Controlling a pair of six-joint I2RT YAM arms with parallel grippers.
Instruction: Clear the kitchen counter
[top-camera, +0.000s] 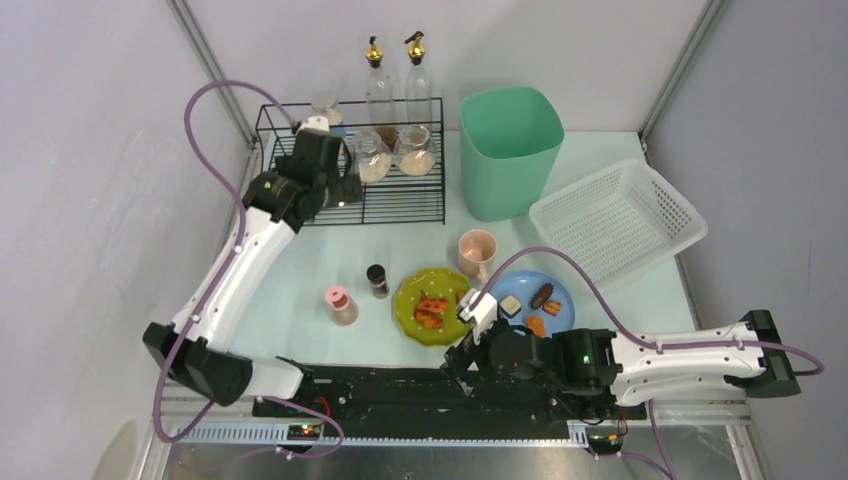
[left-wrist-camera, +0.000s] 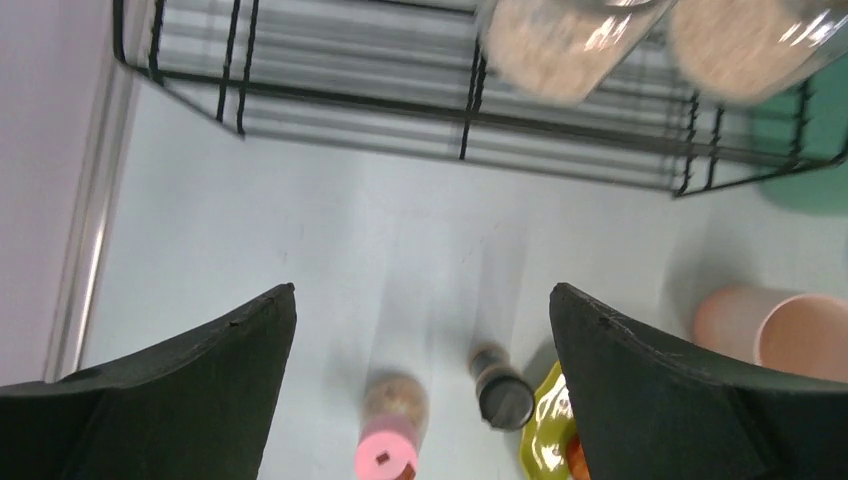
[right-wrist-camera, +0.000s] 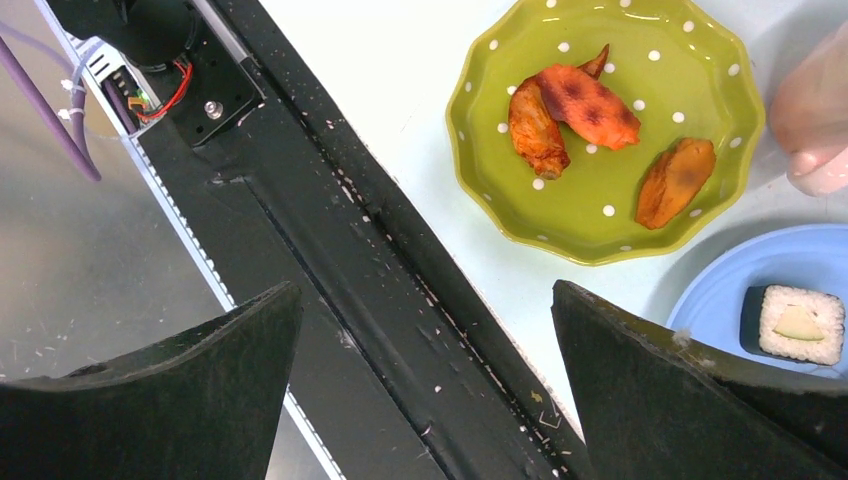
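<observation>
The left gripper (left-wrist-camera: 422, 288) hangs wide open and empty by the left end of the black wire rack (top-camera: 400, 205), at the back left of the pale mint kitchen counter (top-camera: 300, 270) that spans the space between the frame posts. In front stand a pink-capped bottle (top-camera: 341, 305), a dark bottle (top-camera: 377, 281), a green plate (top-camera: 400, 305) and a blue plate (top-camera: 525, 281). The right gripper (right-wrist-camera: 425, 285), also spread and empty, hovers over the near edge beside the green plate.

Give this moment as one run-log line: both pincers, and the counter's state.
left pincer: open, empty, by wire rack | right pincer: open, empty, near green plate | counter: not cleared
</observation>
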